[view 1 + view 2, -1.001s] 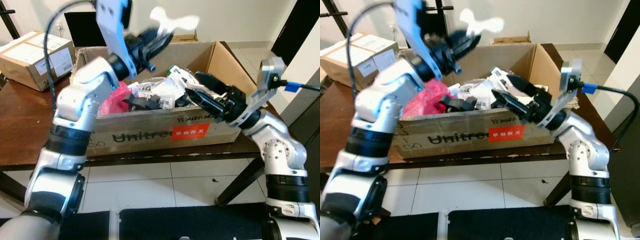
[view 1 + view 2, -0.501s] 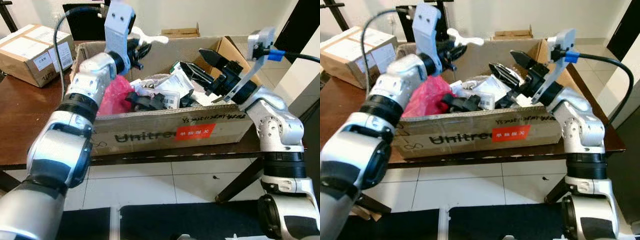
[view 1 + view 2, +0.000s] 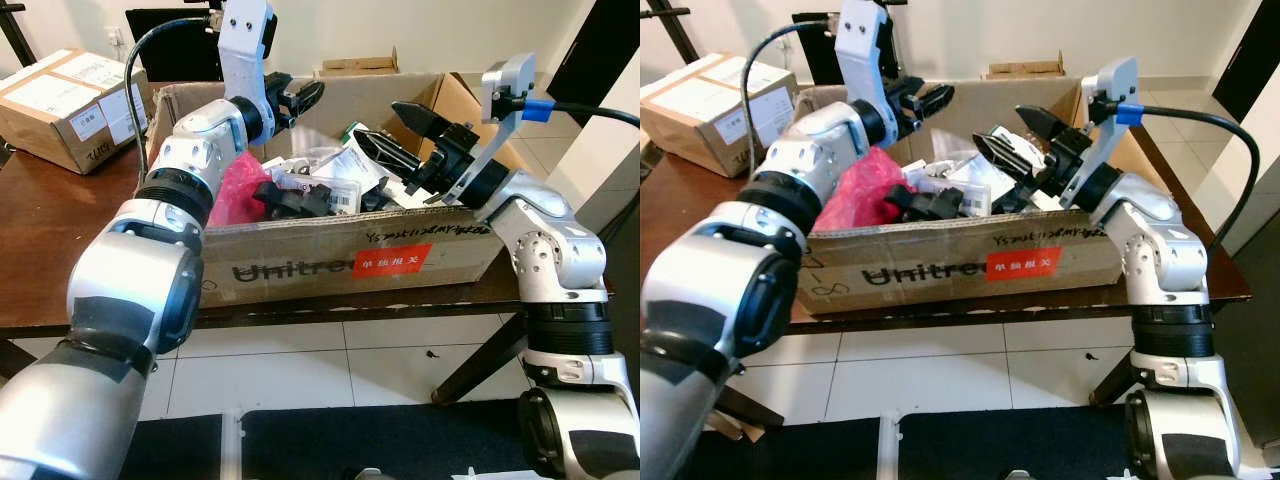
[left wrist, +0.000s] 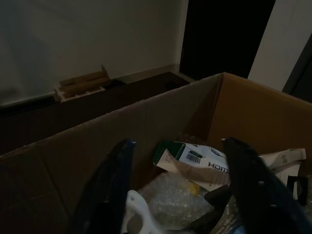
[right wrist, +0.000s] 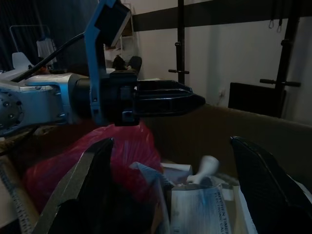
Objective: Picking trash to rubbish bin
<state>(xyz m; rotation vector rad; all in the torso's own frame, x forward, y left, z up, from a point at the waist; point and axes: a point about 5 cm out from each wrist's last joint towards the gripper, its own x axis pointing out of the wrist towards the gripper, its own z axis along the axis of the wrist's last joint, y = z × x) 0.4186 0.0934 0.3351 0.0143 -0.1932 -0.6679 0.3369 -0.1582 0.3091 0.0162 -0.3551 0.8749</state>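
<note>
Cardboard box (image 3: 330, 262) sits on the dark wooden table (image 3: 40, 240), used as the bin, packed with trash: red plastic bag (image 3: 236, 185), white printed packets (image 3: 345, 165), black plastic pieces (image 3: 290, 198), bubble wrap (image 4: 170, 192). Left gripper (image 3: 300, 98) hovers over the box's back middle, fingers spread wide and holding nothing; a white item (image 4: 139, 214) lies just below them in the left wrist view. Right gripper (image 3: 400, 130) is inside the box at the right, above the packets, fingers wide apart and also empty. Right wrist view looks across the box at the left gripper and the red bag. Box's right flap (image 3: 455, 100) stands up just behind the right arm. Second, taped carton (image 3: 65, 95) sits at the table's far left, well apart. Tiled floor (image 3: 300, 370) below.
</note>
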